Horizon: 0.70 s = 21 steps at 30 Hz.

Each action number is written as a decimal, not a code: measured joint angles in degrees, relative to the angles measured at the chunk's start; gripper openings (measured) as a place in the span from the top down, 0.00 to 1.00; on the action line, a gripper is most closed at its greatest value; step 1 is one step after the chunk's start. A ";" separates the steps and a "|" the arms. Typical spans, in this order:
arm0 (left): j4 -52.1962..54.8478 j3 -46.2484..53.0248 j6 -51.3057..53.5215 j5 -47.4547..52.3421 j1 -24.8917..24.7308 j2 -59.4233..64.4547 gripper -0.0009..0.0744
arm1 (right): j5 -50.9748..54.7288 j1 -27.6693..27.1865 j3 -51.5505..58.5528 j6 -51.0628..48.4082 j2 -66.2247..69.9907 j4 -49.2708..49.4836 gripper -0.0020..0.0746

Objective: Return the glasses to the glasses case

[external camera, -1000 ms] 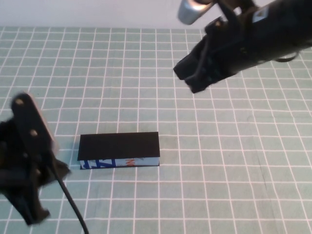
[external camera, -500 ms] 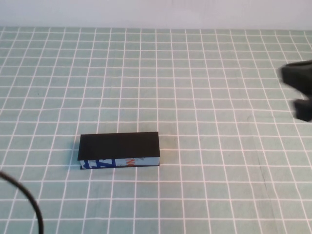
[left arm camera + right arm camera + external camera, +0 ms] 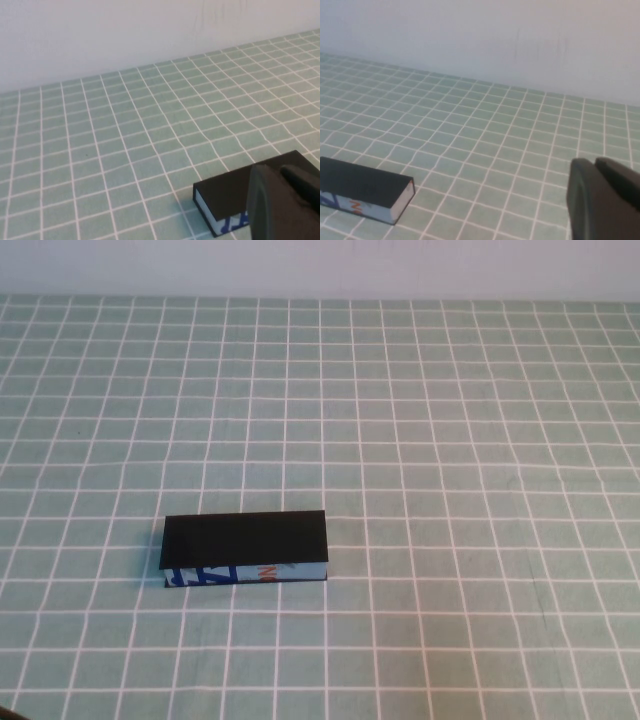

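Lying shut on the green checked cloth [image 3: 450,440], the glasses case [image 3: 244,548] sits left of centre and toward the near edge in the high view, its black lid flat on top and its light front side with blue and orange-red print facing the camera. No glasses show anywhere, and neither arm appears in this view.

From the left wrist view, the left gripper [image 3: 284,202] hangs high above the table, its dark fingers overlapping the box's far end; whether they are apart or together cannot be told.

From the right wrist view, the right gripper [image 3: 602,197] hovers above bare cloth [image 3: 485,130], well apart from the case [image 3: 365,187], its fingers pressed together with nothing between them.
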 joint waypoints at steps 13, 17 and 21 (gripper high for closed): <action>-1.24 3.34 -1.89 -1.93 0.00 -0.38 0.99 | -1.54 0.00 16.91 0.06 -16.57 4.62 0.99; -1.32 3.34 -1.89 -2.06 0.00 -0.38 0.99 | -1.87 0.00 17.24 0.06 -16.72 5.13 0.99; -1.32 3.34 -1.89 -2.28 0.00 -0.38 0.99 | -1.99 0.00 17.34 0.06 -16.72 5.26 0.99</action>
